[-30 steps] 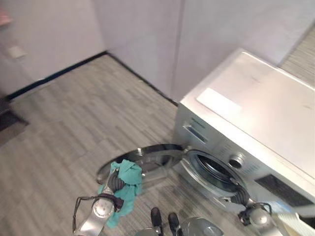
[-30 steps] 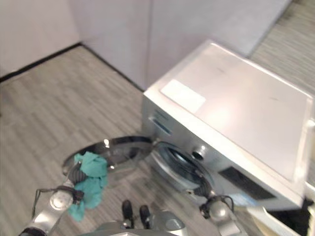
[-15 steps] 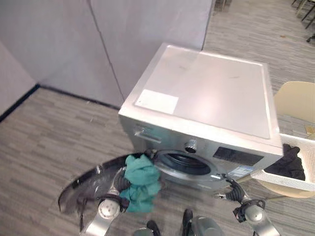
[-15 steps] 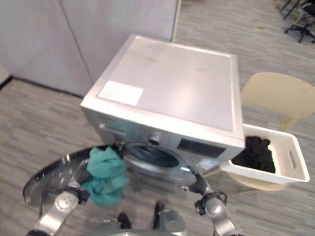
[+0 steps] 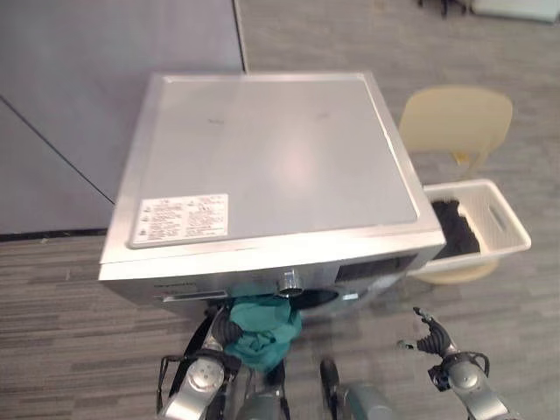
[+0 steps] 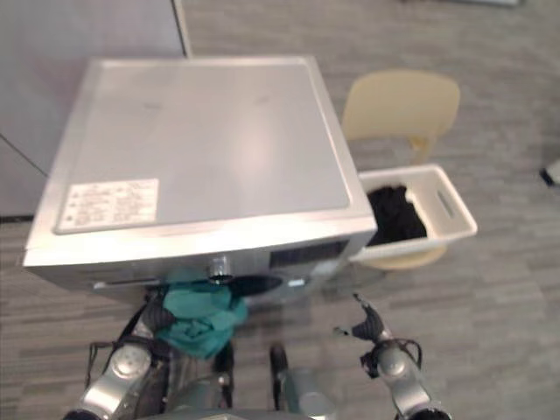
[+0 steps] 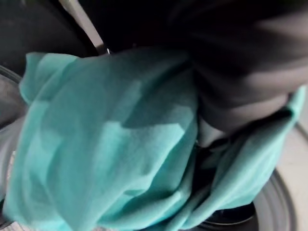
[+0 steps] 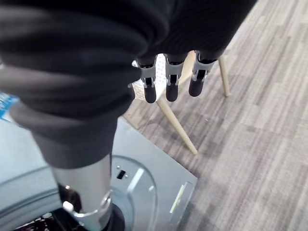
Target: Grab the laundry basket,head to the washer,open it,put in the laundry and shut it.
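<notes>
The teal garment is bunched in my left hand, fingers closed around the cloth. It hangs directly in front of the washer's round opening, just below the control knob, and covers the left part of the porthole. In the left wrist view the cloth drapes over the hand, with the dark drum behind it and the door ring at the edge.

My right hand is held free above the grey floor in front of the washer's right corner, fingers loosely straight, holding nothing.

To the washer's right, a white laundry basket sits on a cream chair, touching the machine's side. It holds 1 heap of dark clothing. A grey partition wall stands behind the washer on the left.
</notes>
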Tool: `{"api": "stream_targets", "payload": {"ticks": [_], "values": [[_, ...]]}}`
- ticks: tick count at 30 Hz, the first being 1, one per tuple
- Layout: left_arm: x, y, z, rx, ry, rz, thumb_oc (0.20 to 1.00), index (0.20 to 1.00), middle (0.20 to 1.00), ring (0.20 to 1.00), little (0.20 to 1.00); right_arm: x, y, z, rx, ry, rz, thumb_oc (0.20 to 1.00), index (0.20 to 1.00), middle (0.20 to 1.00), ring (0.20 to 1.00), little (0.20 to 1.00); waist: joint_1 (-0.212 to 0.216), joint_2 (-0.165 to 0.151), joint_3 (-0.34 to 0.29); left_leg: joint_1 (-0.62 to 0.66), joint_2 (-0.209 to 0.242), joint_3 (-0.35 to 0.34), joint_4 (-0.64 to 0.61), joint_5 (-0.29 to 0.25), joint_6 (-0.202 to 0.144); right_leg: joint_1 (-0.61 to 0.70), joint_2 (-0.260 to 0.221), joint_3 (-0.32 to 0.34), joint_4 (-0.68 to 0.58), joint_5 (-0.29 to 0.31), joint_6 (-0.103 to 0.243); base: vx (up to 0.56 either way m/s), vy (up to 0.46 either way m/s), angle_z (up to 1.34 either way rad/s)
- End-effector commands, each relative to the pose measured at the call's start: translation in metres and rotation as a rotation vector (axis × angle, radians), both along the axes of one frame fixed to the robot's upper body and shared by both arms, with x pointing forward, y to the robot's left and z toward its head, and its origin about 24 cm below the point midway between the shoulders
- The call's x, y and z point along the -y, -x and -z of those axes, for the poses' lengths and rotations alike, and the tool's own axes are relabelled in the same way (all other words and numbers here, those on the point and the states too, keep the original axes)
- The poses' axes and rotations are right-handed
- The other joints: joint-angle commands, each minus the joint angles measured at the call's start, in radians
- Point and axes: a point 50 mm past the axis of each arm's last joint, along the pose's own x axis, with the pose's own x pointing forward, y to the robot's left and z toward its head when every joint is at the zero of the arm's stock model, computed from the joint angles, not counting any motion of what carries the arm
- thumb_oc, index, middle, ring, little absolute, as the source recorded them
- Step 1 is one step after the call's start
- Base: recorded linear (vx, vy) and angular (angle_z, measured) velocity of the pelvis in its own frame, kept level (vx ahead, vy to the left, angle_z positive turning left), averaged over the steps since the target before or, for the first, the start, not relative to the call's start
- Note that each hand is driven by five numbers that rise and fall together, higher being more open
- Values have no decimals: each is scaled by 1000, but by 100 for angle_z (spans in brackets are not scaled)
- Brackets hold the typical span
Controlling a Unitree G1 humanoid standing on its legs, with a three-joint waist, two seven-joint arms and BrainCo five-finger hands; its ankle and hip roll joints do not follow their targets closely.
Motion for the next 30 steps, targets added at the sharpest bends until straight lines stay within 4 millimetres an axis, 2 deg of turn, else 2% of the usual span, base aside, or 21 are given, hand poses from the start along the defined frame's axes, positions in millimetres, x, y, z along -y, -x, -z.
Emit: {"api": "stream_targets", "payload": {"ticks": [1,4,5,6,7,8,9,10,14,15,16,18,20,21,22,25,26,27,28,29,30], "values": [[-7,-34,-36,210,42,-77,200,200,200,200,200,-4,-28,-23,141,-9,3,1000,1000,1000,1000,1000,18,-22,40,-76,26,15,207,-209,-10,-67,2,-51,2,13,58,-53,-6,-74],[-7,-34,-36,210,42,-77,200,200,200,200,200,-4,-28,-23,141,-9,3,1000,1000,1000,1000,1000,18,-22,40,-77,26,15,208,-209,-10,-67,2,-51,2,13,58,-82,-23,-22],[0,-49,-44,262,103,-131,200,200,200,200,200,-7,-43,-35,210,-35,41,1000,1000,1000,1000,1000,19,-26,75,-229,43,35,383,-261,8,-201,-31,-107,122,-19,47,-230,-82,2],[4,-54,-46,276,120,-138,200,200,200,200,200,-7,-46,-40,233,-38,49,1000,1000,1000,1000,1000,16,-20,76,-280,52,32,443,-280,14,-247,-38,-122,165,-34,39,-215,-105,-12],[14,-62,-54,315,174,-152,200,200,200,200,200,-8,-53,-49,287,-57,69,1000,1000,1000,1000,1000,9,-9,86,-343,64,19,533,-336,12,-314,-44,-134,247,-89,33,-106,-62,-7],[14,-63,-55,318,174,-152,200,200,200,200,200,-8,-54,-50,289,-57,68,1000,1000,1000,1000,1000,7,-12,85,-360,65,26,528,-305,18,-328,-46,-136,235,-60,27,-70,-42,7],[14,-63,-55,318,174,-152,200,200,200,200,200,-8,-54,-50,289,-57,68,1000,1000,1000,1000,1000,7,-12,85,-360,65,26,528,-305,18,-328,-46,-136,235,-60,27,-102,-63,36],[24,-78,-75,399,218,-147,200,200,200,200,200,-12,-65,-66,374,-83,76,1000,1000,1000,1000,1000,-2,2,96,-487,80,13,677,-370,20,-453,-49,-138,373,-125,17,-14,-44,28],[32,-93,-98,490,242,-141,200,200,200,200,200,-14,-75,-82,453,-95,84,1000,1000,1000,1000,1000,-6,16,85,-643,87,-1,809,-404,29,-602,-48,-132,494,-166,0,-69,-43,4],[37,-103,-119,572,240,-131,200,200,200,200,200,-15,-81,-94,516,-108,90,1000,1000,1000,1000,1000,-7,20,83,-734,91,-5,892,-431,36,-691,-49,-135,573,-192,-8,-54,-26,-1],[38,-103,-119,572,240,-131,200,200,200,200,200,-15,-81,-94,516,-108,91,1000,1000,1000,1000,1000,-8,22,78,-744,92,-7,899,-434,36,-700,-49,-136,579,-195,-8,-50,-26,-6],[42,-111,-137,643,248,-141,200,200,200,200,200,-17,-85,-103,567,-121,103,1000,1000,1000,1000,1000,-10,26,74,-829,97,-24,975,-461,47,-790,-48,-138,665,-227,-18,-18,-12,1],[50,-124,-169,770,230,-146,200,200,200,200,200,-21,-87,-110,617,-138,107,1000,1000,1000,1000,1000,-13,29,67,-930,103,-47,1077,-497,63,-881,-54,-134,758,-264,-33,-15,-20,7],[50,-124,-169,772,229,-146,200,200,200,200,200,-21,-88,-111,618,-138,108,1000,1000,1000,1000,1000,-13,30,65,-937,103,-48,1082,-499,63,-887,-54,-135,763,-266,-33,8,-14,9],[53,-134,-192,855,211,-152,200,200,200,200,200,-24,-88,-112,634,-145,94,1000,1000,1000,1000,1000,-20,30,58,-986,106,-61,1136,-518,70,-932,-55,-136,811,-282,-37,22,-9,8],[53,-140,-209,915,174,-161,200,200,200,200,200,-26,-87,-114,644,-155,85,1000,1000,1000,1000,1000,-27,30,55,-1020,108,-70,1168,-528,72,-960,-55,-137,838,-292,-41,4,-2,3],[45,-160,-262,1076,39,-214,200,200,200,200,200,-30,-83,-115,658,-170,35,1000,1000,1000,1000,1000,-51,29,44,-1090,110,-82,1230,-544,74,-1021,-51,-142,891,-307,-46,0,0,0],[39,-165,-279,1121,-1,-237,200,200,200,200,200,-31,-81,-114,659,-172,19,1000,1000,1000,1000,1000,-59,29,38,-1105,109,-83,1239,-546,74,-1034,-48,-143,898,-308,-49,0,0,0],[40,-165,-280,1123,-1,-236,200,200,200,200,200,-31,-81,-115,661,-174,19,1000,1000,1000,1000,1000,-59,29,38,-1109,109,-84,1242,-546,74,-1037,-48,-144,900,-309,-49,-6,-12,10],[29,-172,-317,1214,-111,-278,200,200,200,200,200,-34,-79,-116,665,-179,-17,1000,1000,1000,1000,1000,-74,33,33,-1140,112,-88,1261,-550,72,-1064,-47,-146,916,-308,-49,-6,-9,8],[26,-173,-336,1264,-174,-283,200,200,200,200,200,-35,-79,-119,679,-177,-43,1000,1000,1000,1000,1000,-82,35,30,-1160,110,-93,1267,-550,71,-1080,-47,-147,920,-307,-47,-13,-3,10]]}}
